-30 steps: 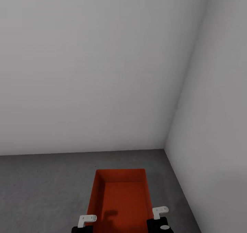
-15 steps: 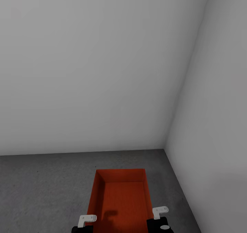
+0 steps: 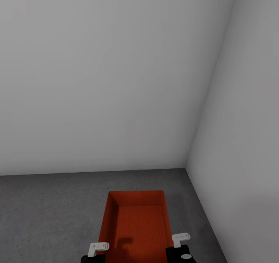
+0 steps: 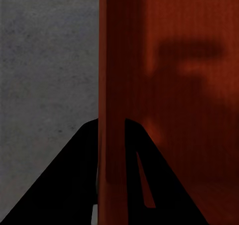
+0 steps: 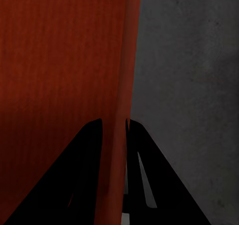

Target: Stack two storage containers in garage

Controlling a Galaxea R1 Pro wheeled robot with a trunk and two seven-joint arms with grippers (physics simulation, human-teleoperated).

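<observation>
An orange-red storage container sits low in front of the robot, in a corner of the garage, where two pale grey walls meet the dark grey speckled floor. The bin is open at the top, and its ribbed bottom carries a soft dark shadow near the robot's end. From the head camera I cannot tell whether it rests on the concrete or hangs a little above it.

The left gripper is clamped on the bin's left side wall. In the left wrist view that thin upright wall runs straight down between the two black fingers, one outside over the concrete and one inside over the ribbed bottom, the outer one up against the plastic, with a gap showing between the wall's rim and the inner one. The right gripper does the same on the opposite side wall: the wall edge passes between its black fingers, grey floor on the outer side and orange interior on the inner side.

From the head view, two white bracket pieces sit at the bin's near corners, one per arm, with black arm parts just behind them.
</observation>
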